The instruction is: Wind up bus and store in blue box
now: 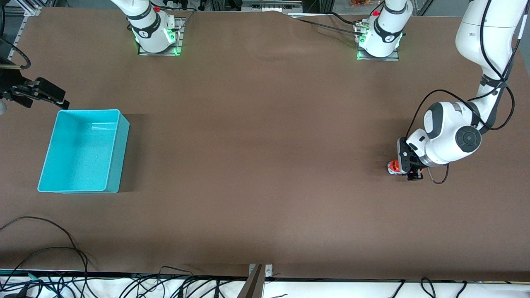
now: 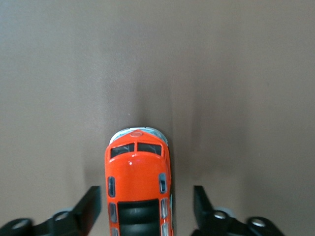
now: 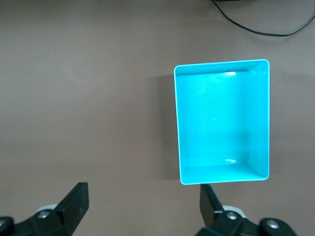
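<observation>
The bus (image 1: 393, 167), a small orange-red toy van with dark roof windows, stands on the brown table toward the left arm's end. My left gripper (image 1: 401, 169) is lowered around it. In the left wrist view the bus (image 2: 139, 179) lies between the open fingers (image 2: 91, 206), with a gap on each side, and its nose sticks out past the fingertips. The blue box (image 1: 89, 111) stands empty toward the right arm's end. My right gripper (image 1: 58, 99) hangs open and empty just outside its farther corner. The right wrist view shows the box (image 3: 221, 63) and the gripper (image 3: 142, 204) over bare table.
The two arm bases (image 1: 155, 33) (image 1: 379, 39) stand along the table's farther edge. Loose black cables (image 1: 49, 252) lie at the near edge by the right arm's end. A metal bracket (image 1: 258, 277) sits at the middle of the near edge.
</observation>
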`<state>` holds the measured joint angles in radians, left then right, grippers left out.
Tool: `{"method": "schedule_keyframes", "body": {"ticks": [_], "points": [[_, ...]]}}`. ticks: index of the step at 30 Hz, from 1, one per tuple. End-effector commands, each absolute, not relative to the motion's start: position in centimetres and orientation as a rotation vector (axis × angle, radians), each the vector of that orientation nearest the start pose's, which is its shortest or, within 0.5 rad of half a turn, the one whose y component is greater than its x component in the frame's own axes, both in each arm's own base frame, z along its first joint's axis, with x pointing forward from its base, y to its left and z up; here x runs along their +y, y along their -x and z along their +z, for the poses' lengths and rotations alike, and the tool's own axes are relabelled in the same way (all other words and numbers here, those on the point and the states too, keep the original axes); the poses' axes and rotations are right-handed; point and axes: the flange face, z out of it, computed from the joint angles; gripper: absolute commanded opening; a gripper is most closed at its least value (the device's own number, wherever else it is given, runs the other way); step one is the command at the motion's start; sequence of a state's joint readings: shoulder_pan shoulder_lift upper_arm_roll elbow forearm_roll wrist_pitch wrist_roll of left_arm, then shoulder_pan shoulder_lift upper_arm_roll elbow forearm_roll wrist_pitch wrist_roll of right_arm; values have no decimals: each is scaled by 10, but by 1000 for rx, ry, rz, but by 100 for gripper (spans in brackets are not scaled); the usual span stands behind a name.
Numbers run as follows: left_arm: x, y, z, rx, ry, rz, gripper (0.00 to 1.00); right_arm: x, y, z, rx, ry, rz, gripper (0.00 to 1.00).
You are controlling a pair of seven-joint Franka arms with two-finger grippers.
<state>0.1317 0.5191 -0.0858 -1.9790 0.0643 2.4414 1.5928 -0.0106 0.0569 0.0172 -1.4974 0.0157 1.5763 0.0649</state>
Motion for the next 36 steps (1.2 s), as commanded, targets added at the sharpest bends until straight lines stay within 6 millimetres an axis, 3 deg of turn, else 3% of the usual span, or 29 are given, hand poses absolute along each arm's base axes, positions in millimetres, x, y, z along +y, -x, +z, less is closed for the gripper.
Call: {"method": "schedule_keyframes", "body": {"ticks": [1, 4, 8, 24, 30, 36], "points": [[31, -605, 200, 2296, 2169, 62, 37, 6, -574, 634, 89, 3133, -50, 100], [30, -605, 199, 2301, 2167, 65, 25, 6, -574, 634, 91, 3133, -50, 100], [31, -604, 198, 2302, 2170, 68, 17, 6, -574, 634, 91, 3133, -50, 100], [39, -599, 177, 2303, 2208, 99, 16, 6, -574, 634, 91, 3133, -50, 100], [61, -596, 173, 2307, 2218, 105, 15, 6, -574, 634, 91, 3133, -50, 100], [98, -591, 163, 2339, 2208, 108, 15, 6, -574, 634, 91, 3133, -50, 100]]}}
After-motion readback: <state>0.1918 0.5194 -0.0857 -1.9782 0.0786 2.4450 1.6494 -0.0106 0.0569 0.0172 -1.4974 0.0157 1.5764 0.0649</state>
